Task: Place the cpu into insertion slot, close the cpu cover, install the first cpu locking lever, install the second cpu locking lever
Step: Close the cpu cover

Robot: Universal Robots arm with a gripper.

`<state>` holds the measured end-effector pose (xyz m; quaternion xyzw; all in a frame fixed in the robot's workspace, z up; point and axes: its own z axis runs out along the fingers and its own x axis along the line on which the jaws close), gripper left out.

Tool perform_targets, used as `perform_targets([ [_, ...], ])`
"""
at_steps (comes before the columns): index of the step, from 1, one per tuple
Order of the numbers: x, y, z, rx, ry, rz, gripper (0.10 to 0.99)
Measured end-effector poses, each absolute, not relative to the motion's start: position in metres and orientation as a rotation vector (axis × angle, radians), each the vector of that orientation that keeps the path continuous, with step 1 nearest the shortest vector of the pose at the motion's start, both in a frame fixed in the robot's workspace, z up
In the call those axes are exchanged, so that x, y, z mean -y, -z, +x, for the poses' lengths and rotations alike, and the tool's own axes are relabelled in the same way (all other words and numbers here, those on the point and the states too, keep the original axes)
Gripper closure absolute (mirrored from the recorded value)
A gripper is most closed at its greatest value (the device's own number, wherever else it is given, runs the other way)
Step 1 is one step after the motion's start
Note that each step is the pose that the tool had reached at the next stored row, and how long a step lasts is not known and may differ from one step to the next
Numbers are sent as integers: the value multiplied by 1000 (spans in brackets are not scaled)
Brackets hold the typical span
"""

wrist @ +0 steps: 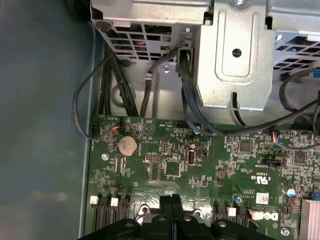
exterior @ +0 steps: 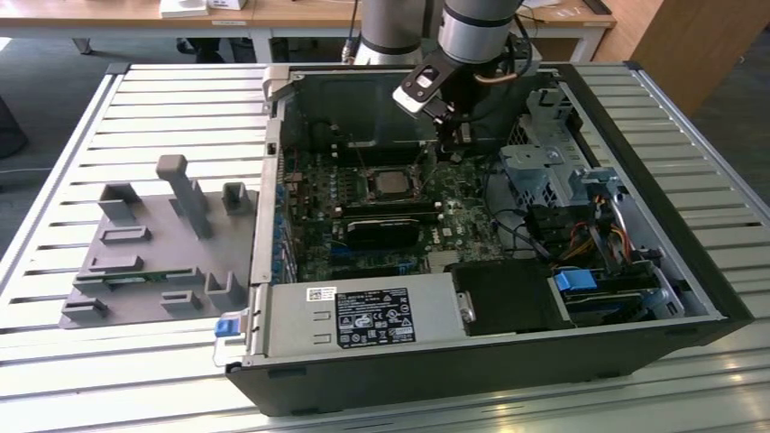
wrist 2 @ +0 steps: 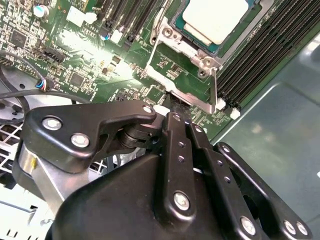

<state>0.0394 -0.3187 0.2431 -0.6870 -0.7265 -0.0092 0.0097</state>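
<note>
Inside the open computer case [exterior: 673, 225], the cpu [wrist 2: 216, 17] lies with its silver top up in the insertion slot [exterior: 391, 183]. The silvery cpu cover [wrist 2: 192, 49] stands open, tilted up off the chip. Thin locking lever rods run along two sides of the frame, one [wrist 2: 214, 87] close to my fingers and another [wrist 2: 156, 30] on the opposite side. My gripper [exterior: 448, 135] hangs just beyond the socket toward the drive cage, shut, with nothing seen between its fingers. In the second wrist view the gripper [wrist 2: 173, 102] tips rest at the frame's edge. The first wrist view has the gripper [wrist: 171, 202] low over the green board.
A grey fixture plate [exterior: 157, 244] with upright holders lies at the exterior view's left. A power supply [exterior: 361, 320] fills the case's near side and a drive cage [exterior: 547, 171] stands at the exterior view's right. Black memory slots [wrist 2: 270, 45] flank the socket. Loose cables [wrist: 105, 90] hang nearby.
</note>
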Motion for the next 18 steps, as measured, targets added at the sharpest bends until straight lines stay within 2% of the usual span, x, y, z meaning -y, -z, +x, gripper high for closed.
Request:
perform_targets([
  [18, 319, -241, 17, 2269, 28, -2145, 980],
])
